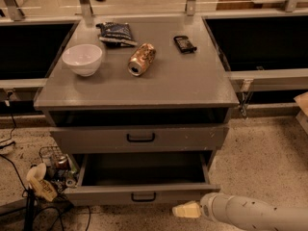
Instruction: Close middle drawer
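The middle drawer [101, 195] is the low, plain-fronted grey drawer near the floor. It stands pulled out, showing its bare grey box [144, 168] and a small black bar handle [143, 197]. Above it, the taller-fronted grey drawer [192, 137] with white scuff specks is pushed in. My gripper [186, 210], cream-tipped on a grey arm, reaches in from the lower right. It is just below and in front of the open drawer's front panel, to the right of the handle. It holds nothing that I can see.
On the cabinet top [192, 81] are a white bowl [82, 59], a can on its side [141, 58], a dark snack bag [115, 32] and a small black object [185, 44]. A wire basket with clutter [54, 165] and cables [9, 143] lie on the floor at the left.
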`<state>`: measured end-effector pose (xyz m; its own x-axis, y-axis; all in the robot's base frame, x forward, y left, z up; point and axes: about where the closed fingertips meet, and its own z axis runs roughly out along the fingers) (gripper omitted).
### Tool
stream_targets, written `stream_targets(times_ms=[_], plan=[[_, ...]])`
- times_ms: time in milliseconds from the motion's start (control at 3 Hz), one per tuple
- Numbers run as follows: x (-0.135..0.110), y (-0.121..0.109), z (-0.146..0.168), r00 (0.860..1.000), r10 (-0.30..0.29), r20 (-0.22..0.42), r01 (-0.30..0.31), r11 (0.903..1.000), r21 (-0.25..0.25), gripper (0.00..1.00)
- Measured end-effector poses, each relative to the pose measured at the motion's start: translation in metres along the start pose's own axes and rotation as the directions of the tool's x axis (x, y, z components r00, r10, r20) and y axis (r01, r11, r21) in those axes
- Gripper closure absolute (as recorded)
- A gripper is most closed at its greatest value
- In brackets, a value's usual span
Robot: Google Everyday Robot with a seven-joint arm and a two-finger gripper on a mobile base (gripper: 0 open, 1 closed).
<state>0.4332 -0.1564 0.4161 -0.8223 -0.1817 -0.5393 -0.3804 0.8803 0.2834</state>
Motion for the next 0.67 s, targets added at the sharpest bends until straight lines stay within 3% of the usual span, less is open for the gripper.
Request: stream_targets(times_ms=[667], plan=[[0.0, 0.0, 0.0, 1.0, 0.0, 0.0, 0.0, 1.0, 0.0, 0.42]])
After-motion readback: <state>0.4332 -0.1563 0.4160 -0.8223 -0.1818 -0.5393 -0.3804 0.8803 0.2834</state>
